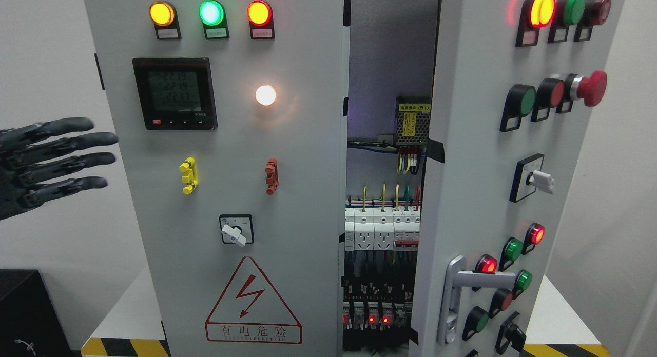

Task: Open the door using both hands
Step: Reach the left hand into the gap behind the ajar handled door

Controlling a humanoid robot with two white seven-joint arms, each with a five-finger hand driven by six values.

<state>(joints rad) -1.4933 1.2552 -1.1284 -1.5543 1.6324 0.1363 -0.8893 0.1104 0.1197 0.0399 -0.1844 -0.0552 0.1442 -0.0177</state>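
Observation:
A grey electrical cabinet fills the head view. Its left door [231, 141] stands closed, carrying three lit lamps, a digital meter [174, 94] and a rotary switch [236, 230]. The right door [477, 203] is swung partly outward, leaving a gap that shows wiring, sockets and breakers [382, 229] inside. A silver lever handle [464, 282] sits low on the right door. My left hand [56, 154], black with fingers spread, hovers left of the cabinet, apart from it and holding nothing. The right hand is out of view.
A black box [25, 311] sits at the lower left. The cabinet stands on a white surface with yellow-black hazard tape [123, 346] along its front edge. A red mushroom stop button [590, 87] juts from the right door. White walls lie behind.

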